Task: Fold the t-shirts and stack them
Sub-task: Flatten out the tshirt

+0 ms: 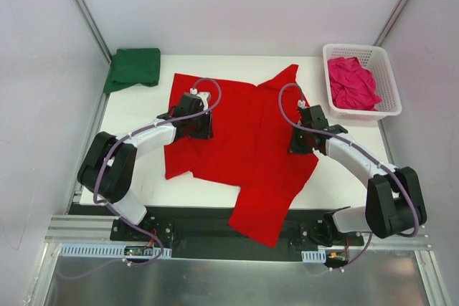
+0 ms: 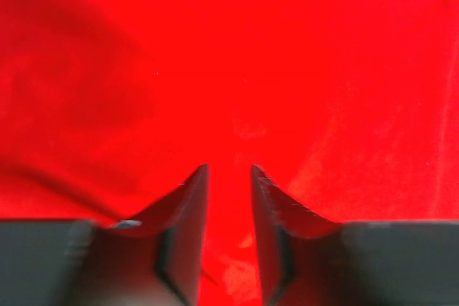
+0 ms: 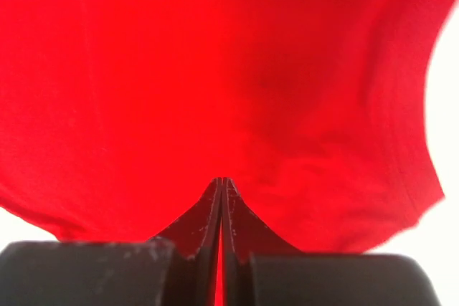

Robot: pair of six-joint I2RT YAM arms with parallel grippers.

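Right gripper (image 3: 222, 180): jaws fully closed, nothing pinched between them, near shirt's right edge.
Left gripper (image 2: 229, 170): narrow gap, tips over red cloth on shirt's left part; no cloth pinched.
Red t-shirt: spread mid-table (image 1: 337, 159), near hem overhanging front edge.
Green t-shirt (image 1: 134, 68): folded, far-left corner.
Pink t-shirt (image 1: 351, 82): inside basket (image 1: 351, 48), far right.
Bare table to right of red shirt.

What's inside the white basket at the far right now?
A crumpled magenta-pink t-shirt lies in the white basket, covering most of its floor. Whether anything sits underneath cannot be seen, because the cloth hides it.
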